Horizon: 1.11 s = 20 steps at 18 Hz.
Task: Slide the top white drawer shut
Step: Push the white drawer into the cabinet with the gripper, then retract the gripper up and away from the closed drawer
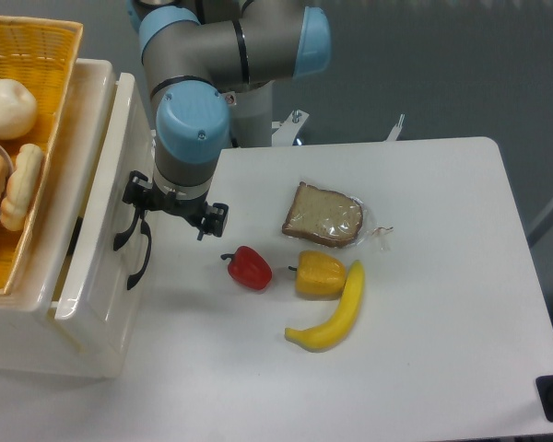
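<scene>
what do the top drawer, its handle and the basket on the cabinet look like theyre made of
The top white drawer looks like glossy cream plastic: smooth faces, rounded edges, soft highlights. Its handle is a curved black bar, probably plastic or coated metal; the look leaves that open. The basket appears to be yellow woven wicker or a plastic imitation, with a visible weave on its sloped wall.

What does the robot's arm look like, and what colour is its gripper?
The arm is made of fat grey tubes joined by round joints with light blue caps. At its end sits a small black gripper with two thin black fingers. No cables show.
</scene>
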Tool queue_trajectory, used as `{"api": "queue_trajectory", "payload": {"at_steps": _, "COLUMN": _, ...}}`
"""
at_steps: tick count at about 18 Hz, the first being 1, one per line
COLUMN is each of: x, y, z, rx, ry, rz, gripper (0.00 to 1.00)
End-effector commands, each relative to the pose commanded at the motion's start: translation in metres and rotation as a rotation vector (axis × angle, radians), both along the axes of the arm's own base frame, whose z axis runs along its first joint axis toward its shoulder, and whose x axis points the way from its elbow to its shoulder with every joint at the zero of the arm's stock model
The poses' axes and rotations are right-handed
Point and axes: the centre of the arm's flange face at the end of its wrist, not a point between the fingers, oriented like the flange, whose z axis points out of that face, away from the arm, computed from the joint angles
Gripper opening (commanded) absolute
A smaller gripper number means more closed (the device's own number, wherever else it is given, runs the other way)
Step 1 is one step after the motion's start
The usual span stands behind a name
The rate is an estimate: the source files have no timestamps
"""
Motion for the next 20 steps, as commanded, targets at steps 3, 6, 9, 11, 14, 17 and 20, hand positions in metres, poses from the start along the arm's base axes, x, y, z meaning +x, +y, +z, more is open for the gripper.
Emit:
{"api": "queue_trajectory", "payload": {"at_steps": 3, "x": -0.003, "y": -0.002, "z": 0.000, "rx": -0.003, "ry": -0.001, "rz": 0.004, "gripper": 1.00}}
{"api": "queue_trajectory", "payload": {"at_steps": 6, "x": -0.023, "y": -0.010, "z": 0.004, "rx": 0.001, "ry": 0.009, "rz": 0.031, "gripper": 1.00}}
{"api": "queue_trajectory", "payload": {"at_steps": 9, "x": -0.072, "y": -0.032, "z": 0.019, "rx": 0.012, "ry": 0.057, "rz": 0.090, "gripper": 1.00}}
{"api": "queue_trajectory", "payload": {"at_steps": 11, "x": -0.104, "y": -0.051, "z": 0.022, "rx": -0.003, "ry": 0.102, "rz": 0.075, "gripper": 1.00}}
{"api": "queue_trajectory", "payload": {"at_steps": 14, "x": -0.159, "y": -0.090, "z": 0.023, "rx": -0.001, "ry": 0.129, "rz": 0.059, "gripper": 1.00}}
{"api": "queue_trajectory", "payload": {"at_steps": 17, "x": -0.201, "y": -0.128, "z": 0.023, "rx": 0.016, "ry": 0.135, "rz": 0.020, "gripper": 1.00}}
{"api": "queue_trajectory", "payload": {"at_steps": 20, "x": -0.232, "y": -0.164, "z": 0.028, "rx": 0.024, "ry": 0.148, "rz": 0.048, "gripper": 1.00}}
